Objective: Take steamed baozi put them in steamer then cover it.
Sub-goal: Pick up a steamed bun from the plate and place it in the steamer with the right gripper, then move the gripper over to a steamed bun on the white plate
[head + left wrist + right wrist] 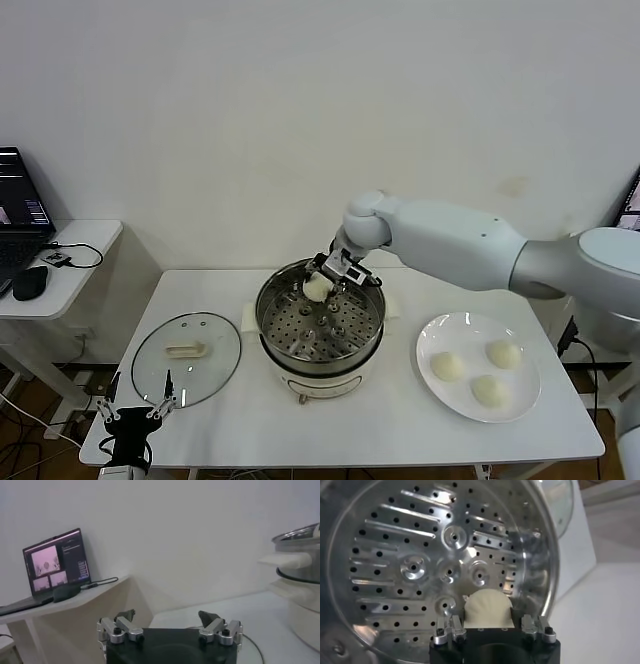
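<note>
your left gripper (135, 410) idles open at the table's near edge, while your right gripper (322, 278), clamped on a baozi (317, 288), hangs directly above the steamer (320, 325) tray's far side.

The right arm reached in from the robot's right side, stretched across and forward with its wrist bent downward, so that the right pincer (322, 280) pointed down and hung over the far part of the work area. Its fingers were closed on a bun (488, 611), which sat between them. The left arm was parked low at the near left corner of the desk, and the left pincer (133, 408) stood with its fingers (121, 628) spread wide, holding nothing.
</note>
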